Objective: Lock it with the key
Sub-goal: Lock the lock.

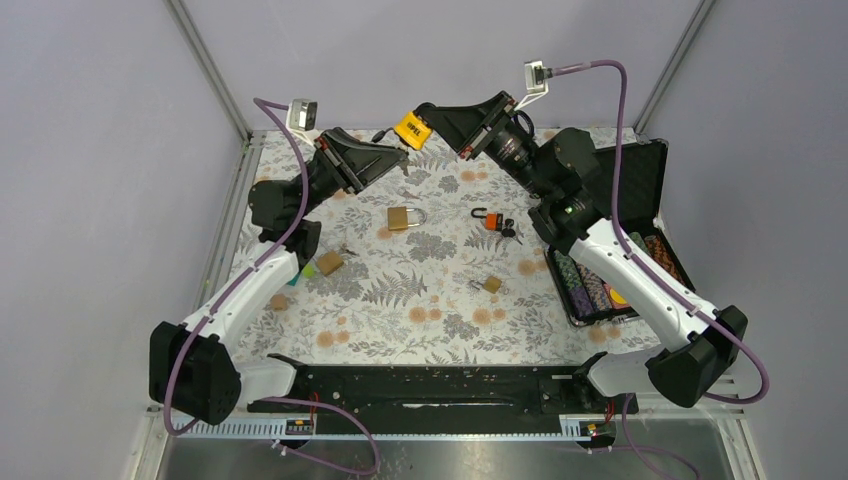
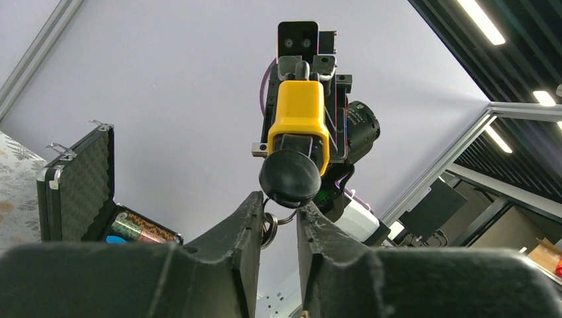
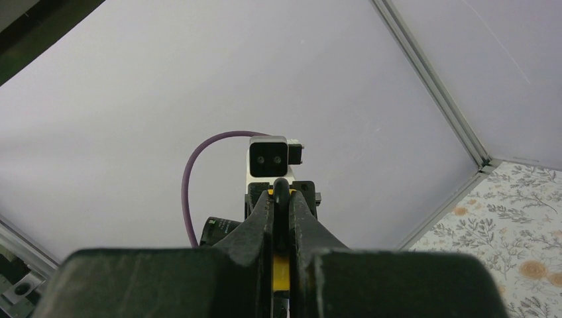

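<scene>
Over the flowered table [image 1: 420, 300], may slip off the key [image 2: 289, 177] when turning: left claw [image 2: 280, 207] narrow, grip unclear; right claw [image 3: 280, 195] clamping padlock [image 2: 303, 112].

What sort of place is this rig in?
Probably a lab test cell: aluminium frame with plain walls, a floral table strewn with padlocks, ceiling strip lights beyond.

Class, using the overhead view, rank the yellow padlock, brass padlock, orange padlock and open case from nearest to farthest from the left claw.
1. yellow padlock, beside the left claw.
2. brass padlock, mid-table.
3. orange padlock, further right.
4. open case, far right.
</scene>
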Motion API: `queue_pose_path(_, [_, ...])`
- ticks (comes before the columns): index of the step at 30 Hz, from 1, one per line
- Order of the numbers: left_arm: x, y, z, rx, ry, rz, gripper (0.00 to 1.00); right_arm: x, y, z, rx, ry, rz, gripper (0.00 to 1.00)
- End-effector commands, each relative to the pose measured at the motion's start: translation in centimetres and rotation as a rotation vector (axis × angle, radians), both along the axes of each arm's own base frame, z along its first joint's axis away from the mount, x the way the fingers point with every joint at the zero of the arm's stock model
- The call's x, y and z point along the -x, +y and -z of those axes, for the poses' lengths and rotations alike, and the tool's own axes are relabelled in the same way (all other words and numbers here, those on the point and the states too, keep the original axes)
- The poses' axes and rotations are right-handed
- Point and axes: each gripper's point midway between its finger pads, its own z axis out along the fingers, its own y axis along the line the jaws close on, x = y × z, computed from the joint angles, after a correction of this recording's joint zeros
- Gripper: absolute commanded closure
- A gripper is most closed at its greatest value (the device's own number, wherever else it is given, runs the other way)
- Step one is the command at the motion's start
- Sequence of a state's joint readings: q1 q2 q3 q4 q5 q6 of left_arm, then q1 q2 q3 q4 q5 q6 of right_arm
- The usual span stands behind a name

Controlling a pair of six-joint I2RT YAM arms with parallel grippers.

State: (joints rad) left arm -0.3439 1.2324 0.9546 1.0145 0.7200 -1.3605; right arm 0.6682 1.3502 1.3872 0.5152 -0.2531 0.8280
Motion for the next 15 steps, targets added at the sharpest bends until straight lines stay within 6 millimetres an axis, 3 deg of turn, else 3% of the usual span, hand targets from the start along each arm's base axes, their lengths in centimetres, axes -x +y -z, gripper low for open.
queue_pose_path(1, [0.9,0.3,-1.8,0.039,-0.067,0.003,0.73,1.2,-1.0,-3.5,-0.086,-0.093,-0.002,1.00])
queue_pose_path(3, [0.8,0.3,-1.8,0.042,-0.068,0.001,0.72,1.0,-0.9,-3.2,-0.082,-0.086,0.002,1.00])
queue_pose_path(7, [0.8,0.3,-1.9,0.042,-0.074,0.006,0.80,0.8,-0.9,-2.9,-0.070,-0.084,0.011,1.00])
queue_pose_path(10, [0.9,0.1,-1.9,0.040,-0.078,0.021,1.00,0.6,-1.0,-2.8,-0.058,-0.082,0.021,1.00])
queue_pose_path(15, [0.8,0.1,-1.1,0.015,-0.079,0.005,1.00,-0.2,-1.9,-2.6,-0.061,-0.061,0.058,1.00])
